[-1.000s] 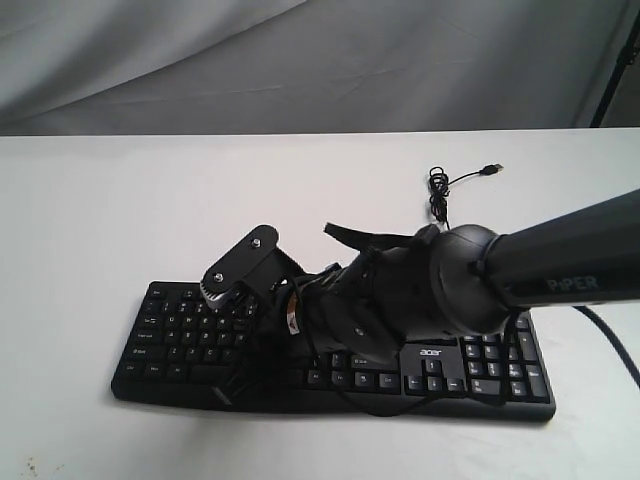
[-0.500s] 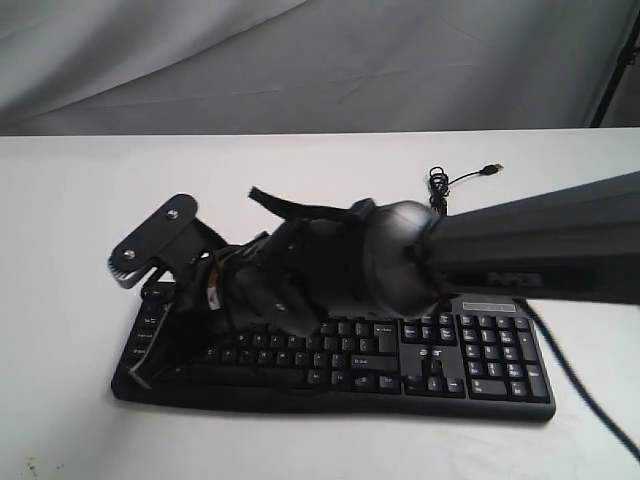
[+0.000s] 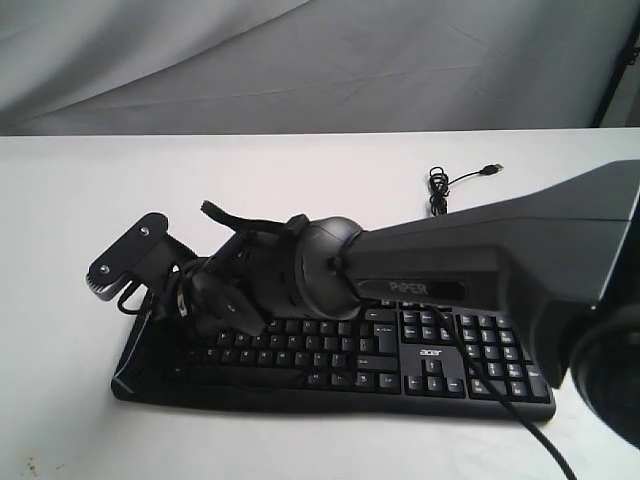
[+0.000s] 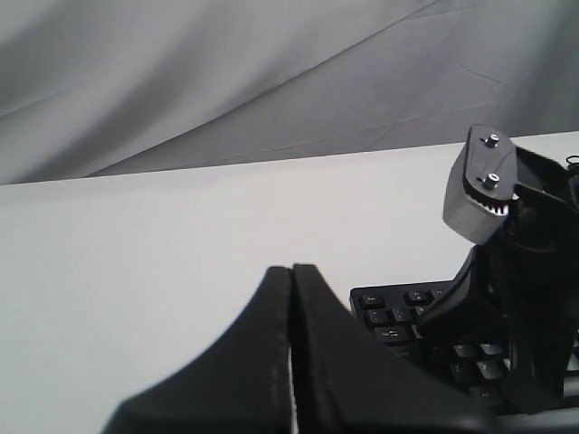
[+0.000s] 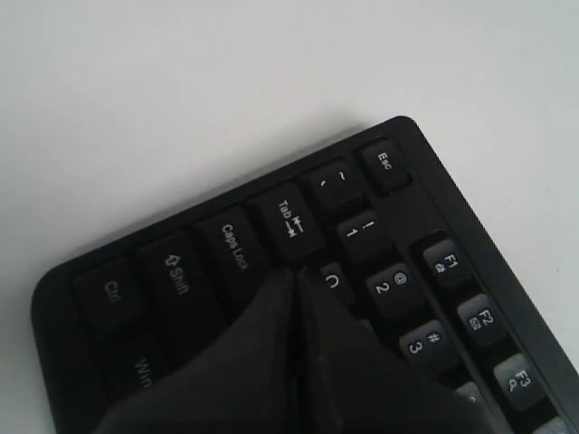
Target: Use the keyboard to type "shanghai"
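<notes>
Keyboard [image 3: 430, 350] flat on white table [image 3: 80, 200], toward near edge. Right gripper [image 5: 297, 280] pinched shut, tip over Tab [image 5: 289, 220] and Caps Lock [image 5: 234, 246] at left end. Left gripper [image 4: 291, 271] closed too. Likely risk: blunt tip catching Caps Lock beside wanted letter.

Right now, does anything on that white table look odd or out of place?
Yes: the thin black cable of the wide black plastic keyboard lies bunched on the white table beyond it, its plug loose and connected to nothing in view. Nothing looks spilled or damaged.
</notes>
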